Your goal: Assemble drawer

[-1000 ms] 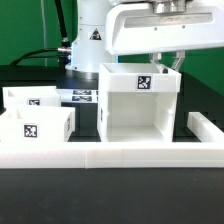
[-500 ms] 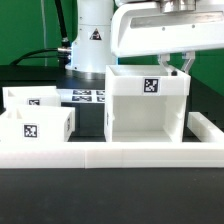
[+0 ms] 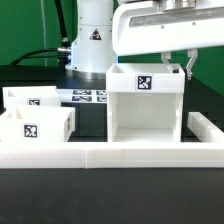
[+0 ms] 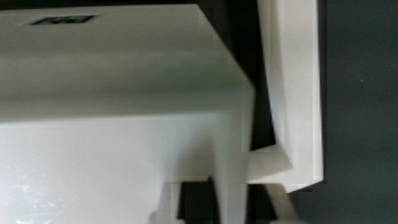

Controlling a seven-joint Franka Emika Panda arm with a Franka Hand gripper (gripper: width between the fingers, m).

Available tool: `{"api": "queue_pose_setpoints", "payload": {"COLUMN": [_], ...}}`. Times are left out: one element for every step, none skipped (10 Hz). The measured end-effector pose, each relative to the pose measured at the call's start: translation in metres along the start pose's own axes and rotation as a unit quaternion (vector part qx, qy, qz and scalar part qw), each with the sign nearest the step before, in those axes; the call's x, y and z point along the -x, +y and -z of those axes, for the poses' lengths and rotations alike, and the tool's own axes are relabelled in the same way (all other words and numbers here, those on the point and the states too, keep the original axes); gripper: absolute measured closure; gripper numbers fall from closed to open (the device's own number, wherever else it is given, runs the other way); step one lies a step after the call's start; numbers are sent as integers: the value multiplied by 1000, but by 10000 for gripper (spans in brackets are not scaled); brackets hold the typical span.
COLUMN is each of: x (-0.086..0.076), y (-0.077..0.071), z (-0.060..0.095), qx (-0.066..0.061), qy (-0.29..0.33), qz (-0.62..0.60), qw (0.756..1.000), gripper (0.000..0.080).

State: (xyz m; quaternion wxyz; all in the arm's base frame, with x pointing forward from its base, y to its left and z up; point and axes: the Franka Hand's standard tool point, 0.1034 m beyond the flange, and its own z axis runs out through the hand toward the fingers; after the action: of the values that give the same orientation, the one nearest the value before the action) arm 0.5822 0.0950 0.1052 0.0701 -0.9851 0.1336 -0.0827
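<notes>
The large white hollow housing [image 3: 146,112] stands upright at the exterior view's centre right, with a square tag near its top. My gripper [image 3: 186,66] comes down from above and is shut on a thin wall at the housing's upper right edge. In the wrist view that wall [image 4: 240,150] runs between my two dark fingers, and the gripper [image 4: 240,205] pinches it. Two smaller white trays sit at the exterior view's left: one in front [image 3: 40,125] and one behind it [image 3: 28,98], both tagged.
The long low white border wall [image 3: 100,156] runs across the front and turns back at the exterior view's right [image 3: 206,128], close to the housing. The marker board [image 3: 86,96] lies behind the trays. The robot base [image 3: 90,40] stands at the back.
The housing, held in my gripper, has shifted toward the exterior view's right, closer to the border wall's right arm. The two trays have not moved.
</notes>
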Motion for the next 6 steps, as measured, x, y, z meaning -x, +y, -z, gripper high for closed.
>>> {"api": "queue_pose_setpoints", "payload": {"x": [4,3,0,-4,-6,-10], "y": [-7,-9,-10,-11,-11,-10], "z": [-1,-2,-2,-3,-3,-2], "qx": [1,1,-2,-3,-2,-7], "qy": [-1,1,4,7,9,14], "qz": [-75,-93,-145,-179,-193,-211], "qw": [997,996,989,984,981,977], "gripper": [761,761,760,758,758,757]}}
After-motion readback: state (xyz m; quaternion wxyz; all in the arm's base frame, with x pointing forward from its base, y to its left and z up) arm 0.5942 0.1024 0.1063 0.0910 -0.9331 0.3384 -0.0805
